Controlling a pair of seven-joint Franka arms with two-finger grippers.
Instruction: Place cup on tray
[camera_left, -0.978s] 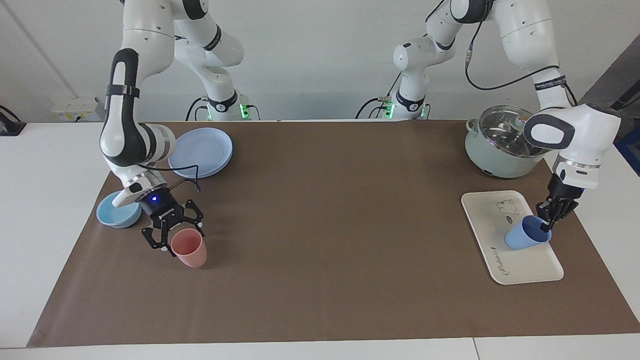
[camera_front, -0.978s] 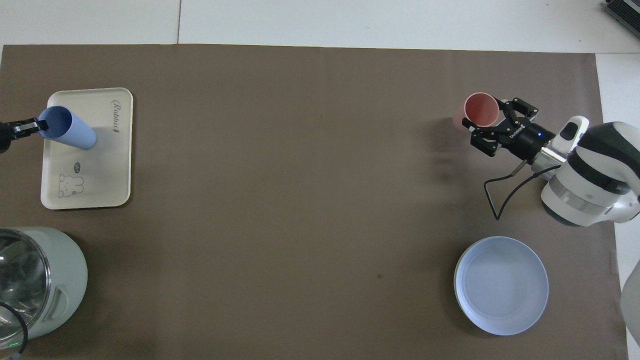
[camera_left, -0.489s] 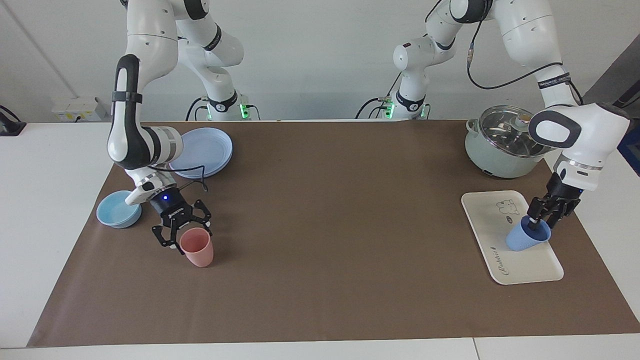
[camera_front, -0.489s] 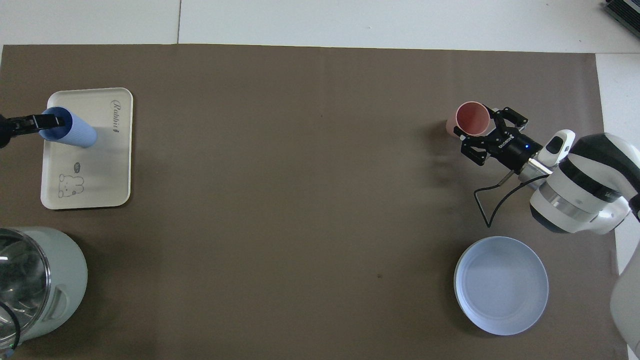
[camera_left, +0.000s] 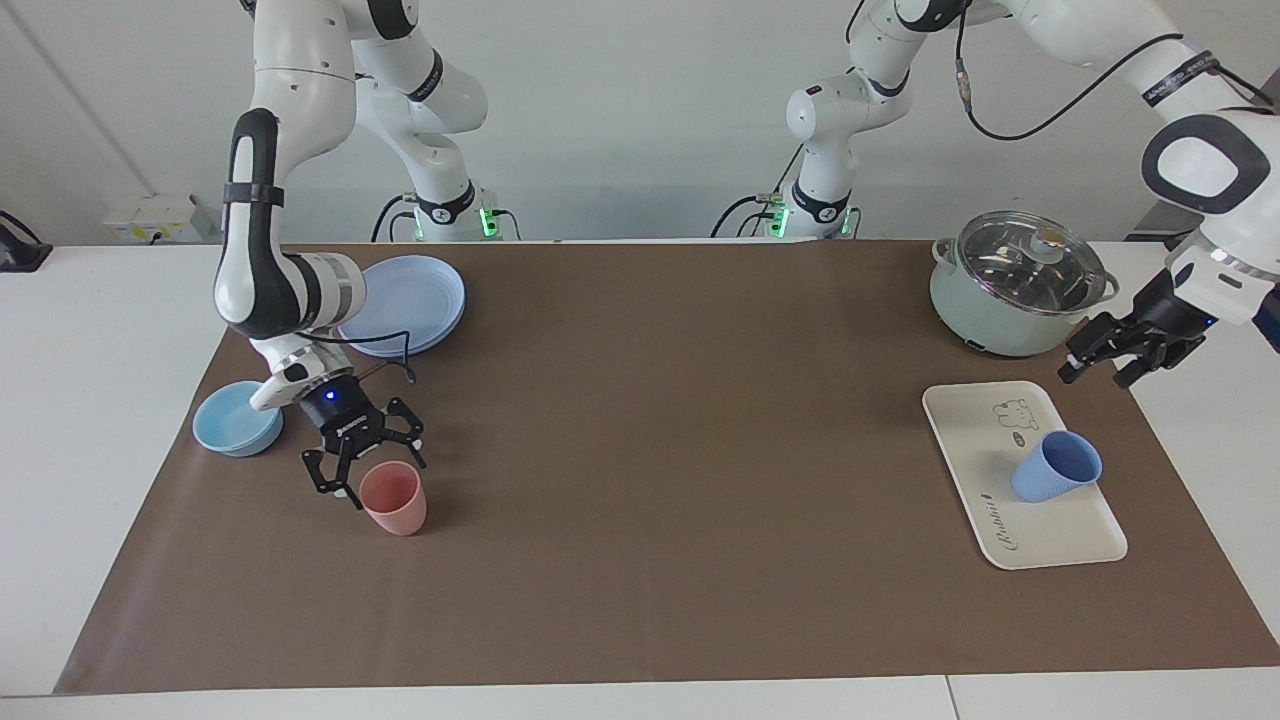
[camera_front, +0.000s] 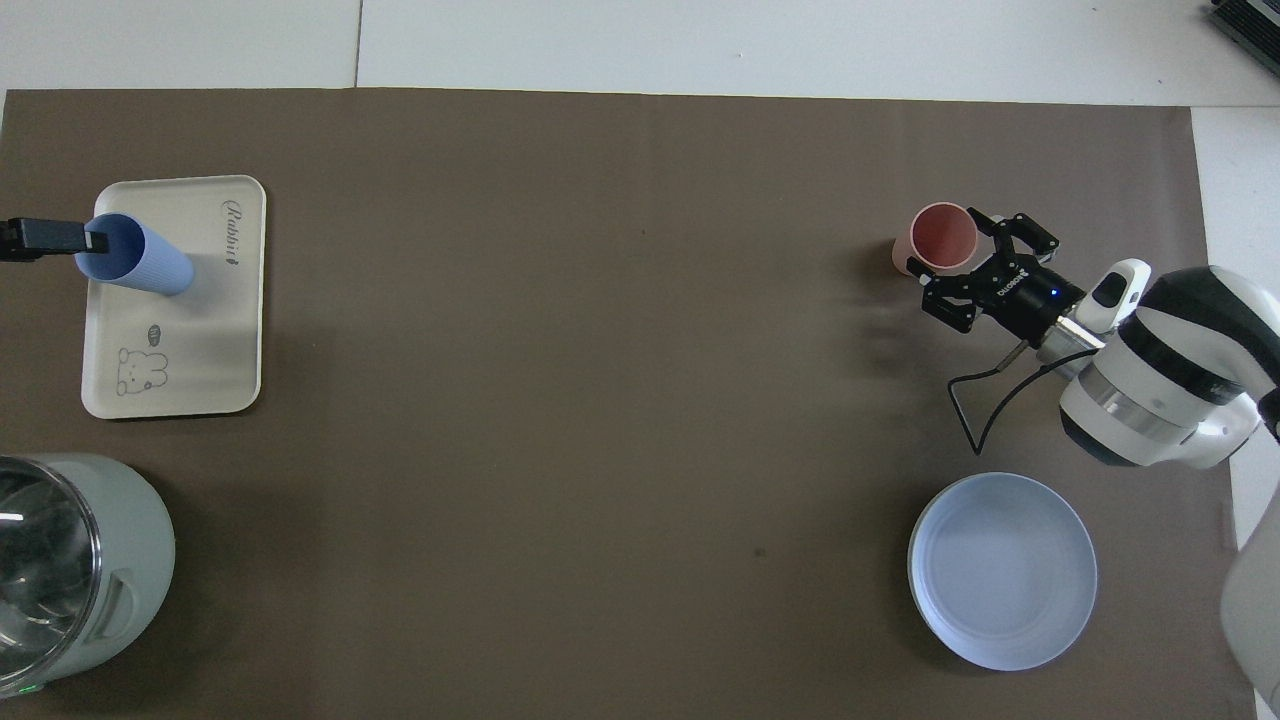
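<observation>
The periwinkle-blue cup (camera_left: 1056, 468) stands on the cream-white tray (camera_left: 985, 430) at the left arm's end of the table, leaning a little. It also shows in the overhead view (camera_front: 135, 256), on the tray (camera_front: 175, 340). My left gripper (camera_left: 1090, 380) is open and empty, raised clear above the cup. Only its tip (camera_front: 40, 238) shows in the overhead view. My right gripper (camera_left: 368, 472) is open, its fingers on either side of a salmon-pink tumbler (camera_left: 393, 497) at the right arm's end.
A pale-green pot with a glass lid (camera_left: 1020, 285) stands nearer to the robots than the tray. A round lavender-blue plate (camera_left: 405, 303) and a low light-blue bowl (camera_left: 237, 418) lie at the right arm's end. Brown mat (camera_left: 680, 450) covers the table.
My left gripper has let go of the cup's rim and risen above it. The cup stays on the tray. My right gripper has shifted only slightly at the pink tumbler.
</observation>
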